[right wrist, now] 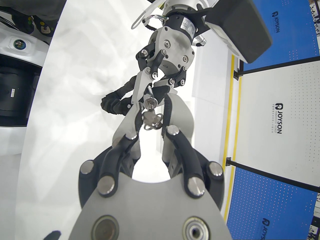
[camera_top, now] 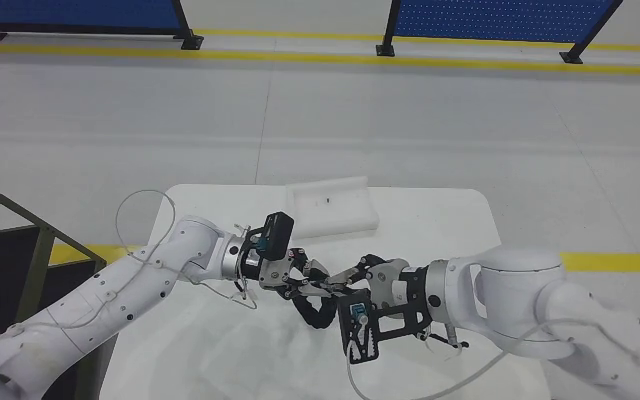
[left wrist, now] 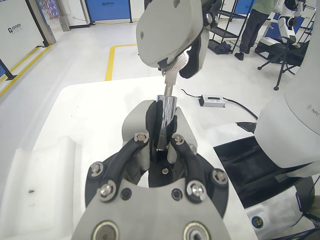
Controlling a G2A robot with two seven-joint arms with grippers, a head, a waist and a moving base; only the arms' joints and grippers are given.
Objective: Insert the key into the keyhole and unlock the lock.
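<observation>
The left wrist camera sits just behind the left gripper [left wrist: 164, 108] and looks along its fingers at the lock [left wrist: 167, 119] from close up. The right wrist camera sits behind the right gripper [right wrist: 153, 112], on the far side of the lock, facing back at it from equally near. The top camera sits well above the lock and looks down on the white desk [camera_top: 430, 215]. All three views share the lock and the key [left wrist: 169, 86].

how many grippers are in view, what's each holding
2. The left gripper clamps the silver lock; the right gripper, facing it, has its fingers parted around the key, tip at the keyhole.
</observation>
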